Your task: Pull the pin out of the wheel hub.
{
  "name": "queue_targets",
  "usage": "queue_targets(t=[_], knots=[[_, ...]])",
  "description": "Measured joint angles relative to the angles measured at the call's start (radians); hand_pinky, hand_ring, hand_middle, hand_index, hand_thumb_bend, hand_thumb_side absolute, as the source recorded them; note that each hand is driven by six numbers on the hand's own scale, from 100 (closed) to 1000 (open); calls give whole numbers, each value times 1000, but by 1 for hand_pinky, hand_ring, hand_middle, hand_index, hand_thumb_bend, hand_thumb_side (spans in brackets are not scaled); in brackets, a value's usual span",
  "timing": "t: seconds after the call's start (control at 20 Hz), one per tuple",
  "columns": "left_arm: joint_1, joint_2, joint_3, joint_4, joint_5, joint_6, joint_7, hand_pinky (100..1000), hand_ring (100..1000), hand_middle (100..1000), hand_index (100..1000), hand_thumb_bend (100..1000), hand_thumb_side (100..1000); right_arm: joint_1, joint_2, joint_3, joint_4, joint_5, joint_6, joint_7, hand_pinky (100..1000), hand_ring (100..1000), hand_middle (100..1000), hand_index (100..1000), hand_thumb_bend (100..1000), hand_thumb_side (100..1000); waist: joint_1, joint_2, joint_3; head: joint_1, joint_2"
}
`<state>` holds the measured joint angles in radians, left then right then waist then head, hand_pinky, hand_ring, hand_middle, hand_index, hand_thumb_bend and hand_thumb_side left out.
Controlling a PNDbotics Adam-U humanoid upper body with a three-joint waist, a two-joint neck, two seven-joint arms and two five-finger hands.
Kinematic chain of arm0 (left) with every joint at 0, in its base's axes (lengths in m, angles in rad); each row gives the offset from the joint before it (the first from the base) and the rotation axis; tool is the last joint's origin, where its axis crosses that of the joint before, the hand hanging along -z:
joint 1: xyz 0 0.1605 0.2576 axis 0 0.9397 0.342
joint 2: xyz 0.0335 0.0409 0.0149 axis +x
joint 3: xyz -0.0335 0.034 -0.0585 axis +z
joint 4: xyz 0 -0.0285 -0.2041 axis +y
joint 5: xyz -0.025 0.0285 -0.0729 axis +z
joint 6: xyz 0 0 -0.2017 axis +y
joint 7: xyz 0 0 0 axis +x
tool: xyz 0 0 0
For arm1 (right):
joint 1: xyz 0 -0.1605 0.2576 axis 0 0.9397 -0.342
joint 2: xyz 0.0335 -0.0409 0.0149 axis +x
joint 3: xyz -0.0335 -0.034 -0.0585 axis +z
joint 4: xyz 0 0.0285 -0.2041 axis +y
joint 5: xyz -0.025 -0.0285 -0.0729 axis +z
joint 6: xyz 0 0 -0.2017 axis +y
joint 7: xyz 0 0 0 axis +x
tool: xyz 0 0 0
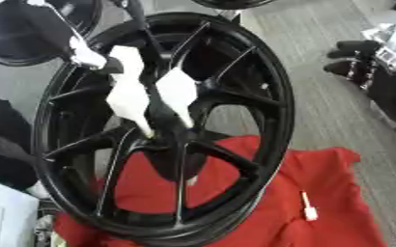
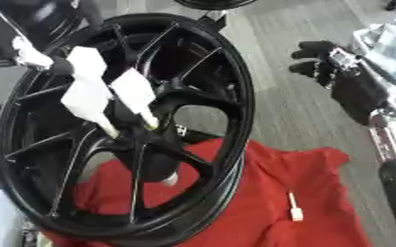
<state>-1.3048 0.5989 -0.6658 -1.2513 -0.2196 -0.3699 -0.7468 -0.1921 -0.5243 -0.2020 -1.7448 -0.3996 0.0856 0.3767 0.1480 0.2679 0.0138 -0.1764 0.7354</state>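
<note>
The left hand (image 1: 147,96) reaches down from the upper left to a white pin head at the hub (image 1: 172,140) at the middle of the wheel (image 1: 273,96).

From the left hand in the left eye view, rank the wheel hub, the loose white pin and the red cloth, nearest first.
1. Wheel hub: below and right of the left hand fingertips, centre.
2. Red cloth: below, behind the wheel.
3. Loose white pin: lower right, lying on the cloth.
</note>
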Motion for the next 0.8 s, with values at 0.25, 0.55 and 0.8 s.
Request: queue_targets(t=[0.25, 0.55, 0.8], knots=[[3, 0, -3, 2, -10, -4, 4, 894, 864, 798, 829, 434, 540, 0, 0, 0, 3, 0, 0, 0, 953, 771, 769, 833, 100, 724, 0, 0, -1, 2, 0], [11, 0, -3, 15, -20, -7, 7, 893, 862, 795, 829, 415, 500, 0, 0, 0, 3, 1, 0, 1, 953, 771, 769, 833, 100, 725, 0, 0, -5, 3, 0], [16, 0, -3, 26, -28, -8, 8, 890, 855, 775, 835, 392, 515, 0, 0, 0, 3, 1, 1, 2, 953, 771, 769, 833, 100, 726, 0, 0, -5, 4, -3]])
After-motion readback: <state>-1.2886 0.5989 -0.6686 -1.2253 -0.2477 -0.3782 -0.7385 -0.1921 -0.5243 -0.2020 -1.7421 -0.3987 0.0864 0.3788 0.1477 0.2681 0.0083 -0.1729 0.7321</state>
